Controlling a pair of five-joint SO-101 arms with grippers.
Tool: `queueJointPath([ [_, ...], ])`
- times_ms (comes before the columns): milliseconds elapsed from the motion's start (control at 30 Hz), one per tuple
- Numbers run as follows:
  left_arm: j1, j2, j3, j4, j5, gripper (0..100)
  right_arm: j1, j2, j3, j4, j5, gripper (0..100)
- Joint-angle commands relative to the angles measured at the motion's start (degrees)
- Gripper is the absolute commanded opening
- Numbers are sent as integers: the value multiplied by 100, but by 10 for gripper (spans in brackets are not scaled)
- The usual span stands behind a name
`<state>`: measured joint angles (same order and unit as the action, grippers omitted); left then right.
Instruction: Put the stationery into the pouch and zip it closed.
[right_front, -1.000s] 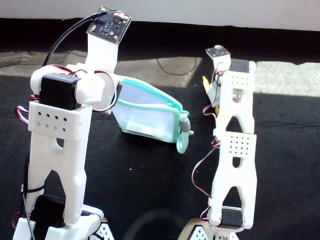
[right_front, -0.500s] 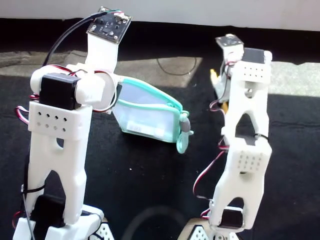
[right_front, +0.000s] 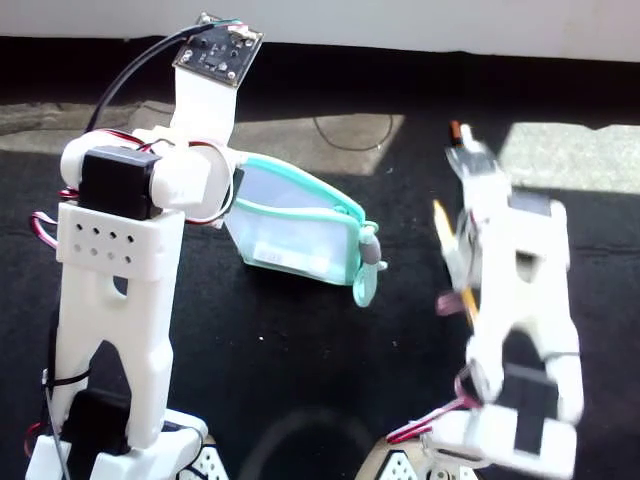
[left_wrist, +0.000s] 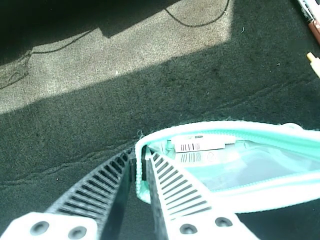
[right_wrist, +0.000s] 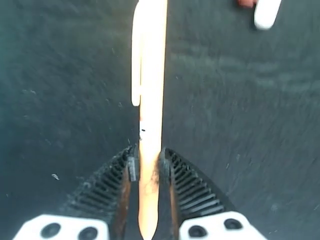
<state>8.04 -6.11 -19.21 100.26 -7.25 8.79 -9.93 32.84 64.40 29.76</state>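
— What's changed?
— The right pincer (right_wrist: 149, 165), clamped tight on the pen (right_wrist: 150, 75), has dipped toward the mat, right of the pouch (right_front: 295, 225).
— And the pouch?
— Above the worktop (right_front: 300, 350), mouth open, its end pinched shut in the left pincer (left_wrist: 140, 165). I'd say the pen is ready to go in.

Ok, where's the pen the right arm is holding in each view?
High view: pen slanting beside the right arm, right of the pouch.
Left wrist view: a pale tip at the picture's edge beyond the pouch, probably it.
Right wrist view: pen clamped in the right gripper.
Shared landmark: the black mat.
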Motion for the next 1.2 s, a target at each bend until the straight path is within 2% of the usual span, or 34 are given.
queueJointPath([
  [0,-13,101,198,18,26,9,180,-1279,1780,-840,176,6],
  [167,-13,110,198,18,26,9,198,-2132,2747,-901,352,6],
  [300,-13,110,198,18,26,9,198,-2158,2993,-910,343,12],
  [500,-13,110,198,26,26,9,163,-2062,2993,-884,343,164],
  [600,-13,110,198,18,26,9,101,-2018,2695,-813,325,163],
  [700,-13,110,180,18,26,9,22,-2009,2149,-532,-88,166],
  [833,-13,110,171,18,26,9,-576,-1982,1429,-488,-273,167],
  [933,-13,110,189,18,26,9,-1059,-1657,1165,-479,-273,167],
  [1167,-13,110,198,26,26,9,-1121,382,374,-963,-281,167],
])
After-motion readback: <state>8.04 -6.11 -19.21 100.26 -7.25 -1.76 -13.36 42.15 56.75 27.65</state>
